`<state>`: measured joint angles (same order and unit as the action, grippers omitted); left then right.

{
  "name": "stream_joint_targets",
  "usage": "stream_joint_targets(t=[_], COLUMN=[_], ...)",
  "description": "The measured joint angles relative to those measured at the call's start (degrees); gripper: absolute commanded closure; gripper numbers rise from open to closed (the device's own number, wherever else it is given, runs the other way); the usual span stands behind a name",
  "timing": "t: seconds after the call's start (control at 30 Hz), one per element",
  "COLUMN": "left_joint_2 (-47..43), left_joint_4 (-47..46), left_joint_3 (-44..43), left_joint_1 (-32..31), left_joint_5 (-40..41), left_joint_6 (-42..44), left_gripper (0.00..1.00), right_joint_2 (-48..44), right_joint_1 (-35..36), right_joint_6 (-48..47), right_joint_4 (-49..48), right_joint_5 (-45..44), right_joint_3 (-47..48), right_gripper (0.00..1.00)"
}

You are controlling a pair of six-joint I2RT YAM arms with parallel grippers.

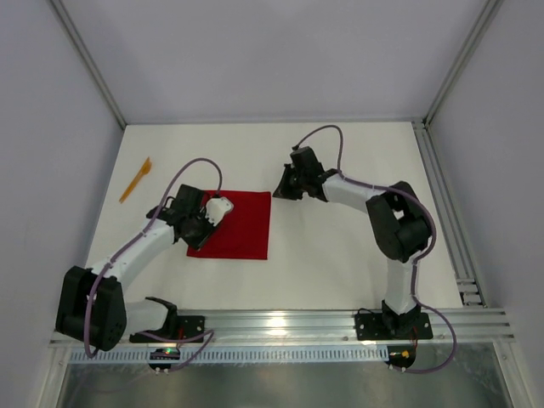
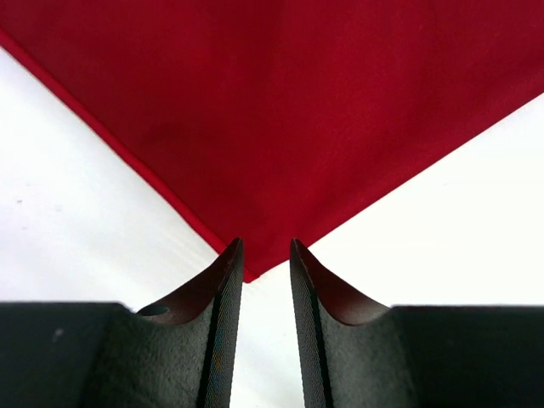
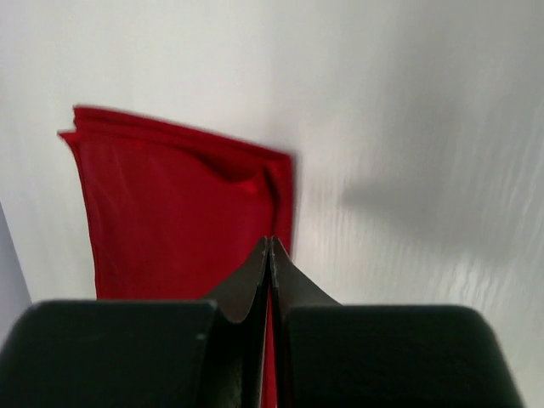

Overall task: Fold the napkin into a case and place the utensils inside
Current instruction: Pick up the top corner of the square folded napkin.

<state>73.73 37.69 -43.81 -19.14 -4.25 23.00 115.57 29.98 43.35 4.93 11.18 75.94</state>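
Red napkin (image 1: 240,228) lies flat on the surface (image 1: 340,255), right pincer (image 3: 270,248) shut but empty beside one far corner, left pincer (image 2: 265,255) narrowly parted at a near one, likely for folding.

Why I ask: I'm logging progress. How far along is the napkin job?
Done: the napkin lies flat, edges layered, so apparently folded already. In hand: the right gripper is shut but empty near its edge; the left gripper is open around a corner. Left: more folding, then loading the orange utensil, lying apart.
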Motion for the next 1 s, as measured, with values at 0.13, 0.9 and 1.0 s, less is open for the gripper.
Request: stream_joint_targets(t=[0.13,0.9,1.0], left_joint_2=[-2.80,6.21,4.44], left_joint_4=[0.52,-1.22,-0.57], left_joint_3=[-0.92,2.99,2.91], left_joint_1=[0.00,-0.35,-0.24], left_joint_5=[0.02,6.49,4.76], left_joint_6=[-0.09,0.17,1.09], left_gripper=[0.69,0.70,0.66], right_joint_2=[-7.58,-11.28,-13.05], right_joint_1=[6.45,16.70,16.11], right_joint_6=[-5.07,-7.69,-9.07], right_joint_4=[2.51,-5.92,-2.49], right_joint_5=[-2.03,12.76,12.68], right_joint_3=[-3.10,-24.04,-24.30], right_gripper=[0.96,0.94,0.80])
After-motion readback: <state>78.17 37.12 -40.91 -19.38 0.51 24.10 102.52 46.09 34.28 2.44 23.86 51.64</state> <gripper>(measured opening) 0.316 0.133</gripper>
